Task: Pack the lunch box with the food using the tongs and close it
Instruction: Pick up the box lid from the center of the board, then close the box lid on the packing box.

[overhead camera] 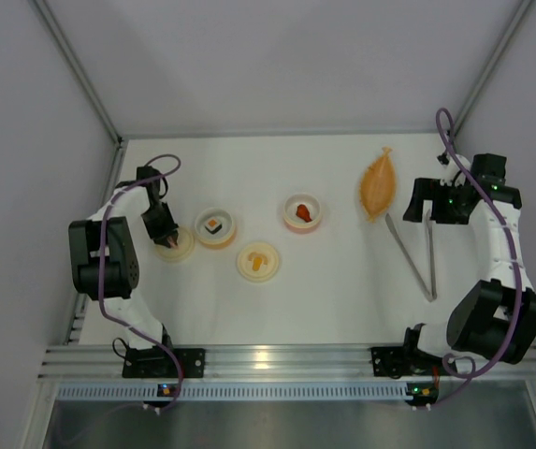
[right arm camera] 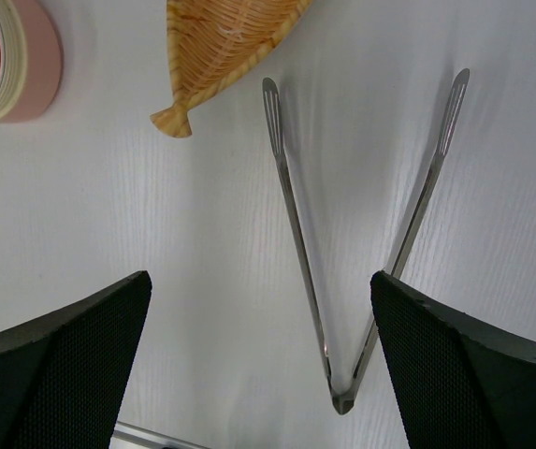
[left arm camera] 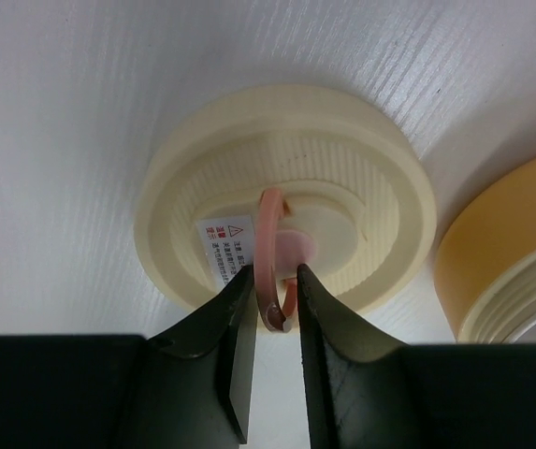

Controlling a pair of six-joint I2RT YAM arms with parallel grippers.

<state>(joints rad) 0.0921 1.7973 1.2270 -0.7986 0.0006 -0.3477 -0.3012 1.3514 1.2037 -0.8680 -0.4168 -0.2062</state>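
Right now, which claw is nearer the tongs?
Right. The right claw hangs open above the tongs; the left claw is across the table, pinching the pink ring on a cream lid.

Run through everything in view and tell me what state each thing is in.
left gripper: jaws narrow around the pink ring, grip unclear.
cream lid: lying flat, on no container.
tongs: lying flat, arms spread, untouched.
right gripper: wide open, empty, above the tongs.
orange-rimmed container: open, sushi roll inside.
pink container: open, red piece inside.
second cream lid: lying flat, orange handle on top.
leaf dish: empty.
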